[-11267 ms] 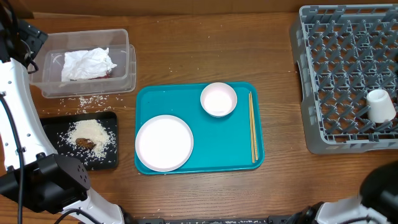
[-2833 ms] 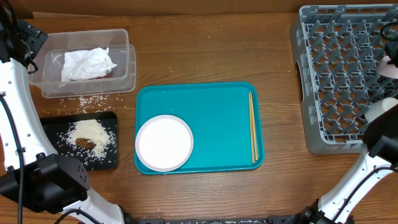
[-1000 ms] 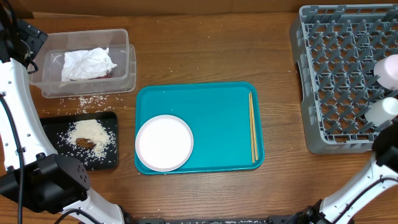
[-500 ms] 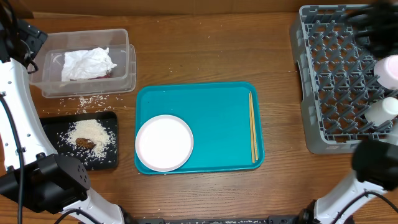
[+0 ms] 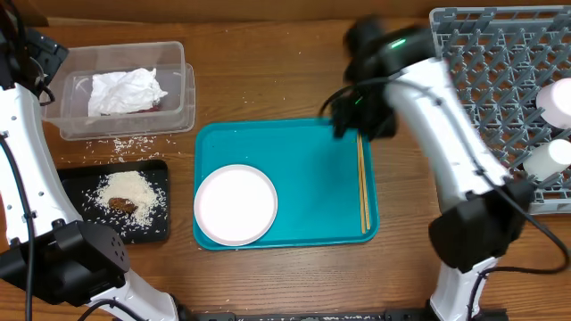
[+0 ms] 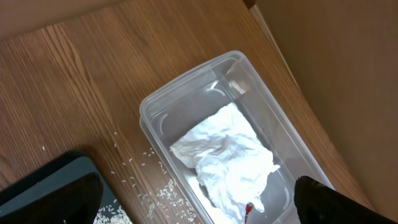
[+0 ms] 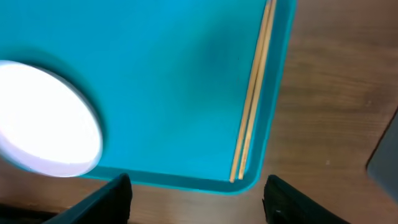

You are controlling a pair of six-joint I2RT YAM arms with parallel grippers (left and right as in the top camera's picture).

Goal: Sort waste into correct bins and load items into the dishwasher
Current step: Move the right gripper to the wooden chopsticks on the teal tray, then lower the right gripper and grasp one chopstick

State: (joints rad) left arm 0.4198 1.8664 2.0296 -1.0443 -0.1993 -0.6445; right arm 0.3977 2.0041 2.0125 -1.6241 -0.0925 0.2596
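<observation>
My right gripper [image 5: 355, 118] hangs open and empty over the teal tray's far right corner. In the right wrist view its gripper [image 7: 199, 208] appears against the tray's near edge. The chopsticks [image 7: 252, 99] lie ahead of it and the white plate [image 7: 46, 118] lies to the left. In the overhead view the plate [image 5: 235, 204] and chopsticks [image 5: 363, 187] rest on the tray. A white bowl [image 5: 555, 100] and a cup [image 5: 546, 159] sit in the grey dish rack [image 5: 491, 89]. My left gripper [image 6: 199, 211] stands open above the clear tub [image 6: 186, 99], which holds the napkin [image 6: 227, 158] and the red wrapper [image 6: 249, 210].
The teal tray [image 5: 312, 178] fills the middle of the table. The black tray [image 5: 80, 183] at the front left holds rice [image 5: 125, 189] and a brown scrap [image 5: 122, 206]. Loose rice grains [image 5: 125, 143] lie on the wood between the tub [image 5: 186, 89] and the black tray.
My right arm has swung left from the dish rack to the teal tray's far right corner, and its jaws have opened. The bowl has moved from the teal tray into the rack. The left arm has not moved.
</observation>
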